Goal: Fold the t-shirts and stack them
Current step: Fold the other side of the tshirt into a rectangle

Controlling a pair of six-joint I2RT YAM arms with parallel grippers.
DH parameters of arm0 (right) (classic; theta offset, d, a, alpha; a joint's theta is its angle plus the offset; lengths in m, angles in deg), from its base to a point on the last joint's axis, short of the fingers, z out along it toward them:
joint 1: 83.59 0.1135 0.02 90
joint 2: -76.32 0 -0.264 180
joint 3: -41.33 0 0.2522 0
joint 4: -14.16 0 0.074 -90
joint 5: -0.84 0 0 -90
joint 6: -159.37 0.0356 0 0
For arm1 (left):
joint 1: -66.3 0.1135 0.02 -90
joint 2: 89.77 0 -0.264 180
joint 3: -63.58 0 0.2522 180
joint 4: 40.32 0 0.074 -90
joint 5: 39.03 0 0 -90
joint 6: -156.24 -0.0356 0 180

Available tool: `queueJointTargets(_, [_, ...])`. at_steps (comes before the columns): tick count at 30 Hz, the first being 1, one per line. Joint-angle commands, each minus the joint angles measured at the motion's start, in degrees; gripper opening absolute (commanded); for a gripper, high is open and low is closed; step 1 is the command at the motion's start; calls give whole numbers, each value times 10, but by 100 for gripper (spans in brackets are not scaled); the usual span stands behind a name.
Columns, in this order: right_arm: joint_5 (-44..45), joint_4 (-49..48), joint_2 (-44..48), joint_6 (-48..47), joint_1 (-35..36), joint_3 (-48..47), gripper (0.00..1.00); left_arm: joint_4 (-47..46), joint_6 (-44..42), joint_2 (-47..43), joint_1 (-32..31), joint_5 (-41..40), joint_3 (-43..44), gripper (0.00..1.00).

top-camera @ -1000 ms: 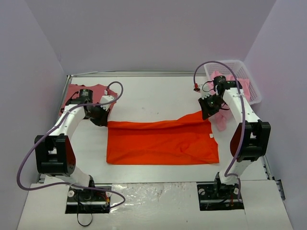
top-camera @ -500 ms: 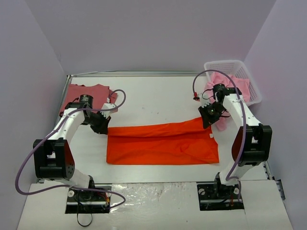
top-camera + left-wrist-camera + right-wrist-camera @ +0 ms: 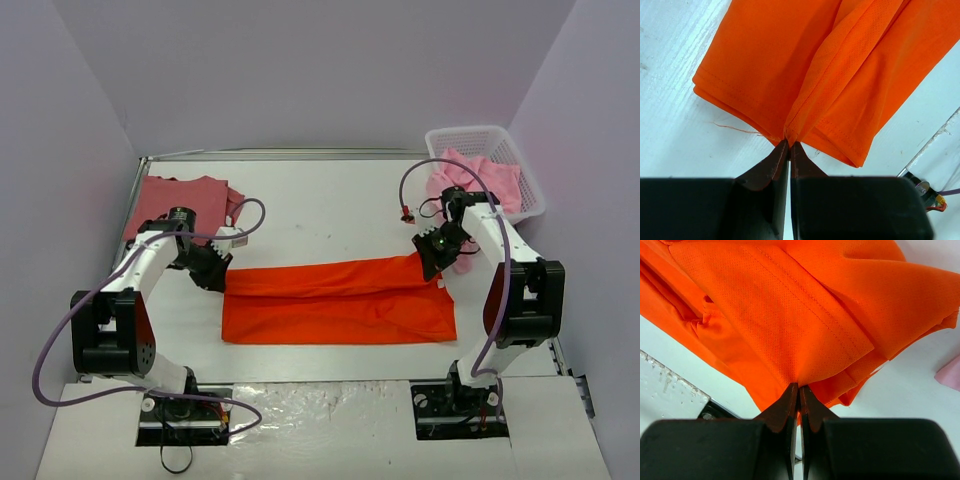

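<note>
A bright orange-red t-shirt (image 3: 338, 300) lies spread on the white table, its far edge lifted and folded toward the near edge. My left gripper (image 3: 218, 278) is shut on its far left corner; the left wrist view shows the cloth (image 3: 810, 75) pinched at the fingertips. My right gripper (image 3: 432, 262) is shut on its far right corner, seen in the right wrist view (image 3: 805, 320). A dusty rose-red t-shirt (image 3: 180, 195) lies flat at the far left. Light pink t-shirts (image 3: 480, 178) fill the basket; one (image 3: 463, 255) hangs onto the table by my right arm.
A white lattice basket (image 3: 520, 165) stands at the far right corner. Purple walls close in the table on three sides. A metal rail (image 3: 270, 154) runs along the far edge. Cables loop off both arms.
Both grippers have moved toward the near edge, dragging the orange-red shirt's far edge over its body. The folded band is now wider. The rose-red shirt shows more fully.
</note>
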Motion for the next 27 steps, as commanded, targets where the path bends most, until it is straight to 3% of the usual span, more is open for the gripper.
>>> queueJointTargets(1, [9, 16, 14, -11, -6, 10, 0, 20, -23, -10, -3, 13, 2, 2])
queueJointTargets(8, [12, 1, -9, -15, -12, 22, 0, 15, -22, 0, -10, 12, -6, 3])
queueJointTargets(13, [15, -8, -30, -15, -12, 32, 0, 4, -22, 16, -19, 0, -19, 9])
queueJointTargets(16, [10, -12, -45, -15, -12, 38, 9, 3, -27, 35, -23, -2, -22, 15])
queueJointTargets(17, [4, -12, -49, -15, -12, 38, 22, 5, -29, 39, -23, -2, -22, 16])
queueJointTargets(19, [-4, -11, -60, -16, -12, 34, 29, 5, -33, 52, -23, 0, -20, 17])
queueJointTargets(27, [1, 11, -76, -25, -11, 7, 38, 32, -41, 52, -25, -5, 4, 22])
